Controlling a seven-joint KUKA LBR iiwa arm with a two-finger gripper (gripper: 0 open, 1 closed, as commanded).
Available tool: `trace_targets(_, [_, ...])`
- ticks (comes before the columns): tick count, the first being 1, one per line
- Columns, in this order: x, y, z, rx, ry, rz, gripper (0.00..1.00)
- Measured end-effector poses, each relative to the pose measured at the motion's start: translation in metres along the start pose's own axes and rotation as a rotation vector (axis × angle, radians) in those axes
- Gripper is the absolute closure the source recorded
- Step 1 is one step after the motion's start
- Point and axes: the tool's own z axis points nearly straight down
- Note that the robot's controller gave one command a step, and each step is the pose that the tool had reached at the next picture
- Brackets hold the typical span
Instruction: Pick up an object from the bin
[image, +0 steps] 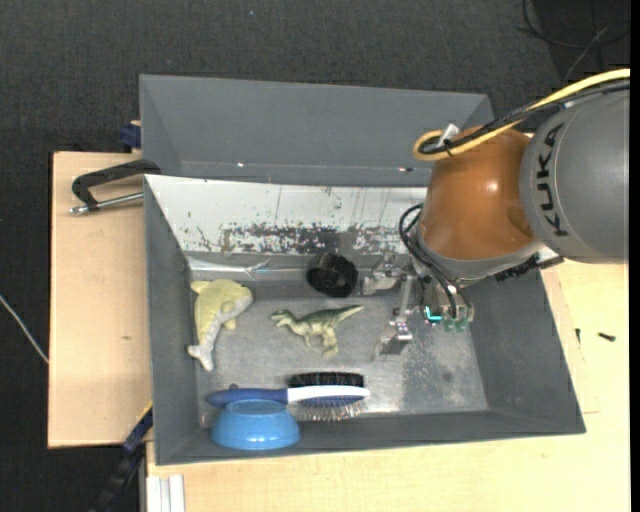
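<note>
Seemingly bare floor (448, 378) right, dinosaur (318, 325) mid-bin

The bin (300, 130) holds one pale whale toy (215, 310), one green dinosaur (318, 325), one black round thing (331, 273), one blue bowl (255, 428) and one brush (330, 397)

Grey metal bin (450, 385) — pale whale toy (215, 315), green dinosaur (318, 325), black lump (332, 273), brush (325, 392), blue bowl (255, 428)

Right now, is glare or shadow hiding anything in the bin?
Camera view: strong glare washes the grey metal bin's back wall; the black round object just below it reads as a dark blob; the green toy dinosaur is evenly lit; the floor beneath the arm's orange cover looks darker.
</note>
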Motion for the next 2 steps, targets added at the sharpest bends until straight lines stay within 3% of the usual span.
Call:
trace_targets(1, [-0.019,0.055,0.071,0.000,-0.011,-0.137,0.00])
trace_targets(2, [-0.037,0.042,0.050,0.001,-0.015,-0.199,0.00])
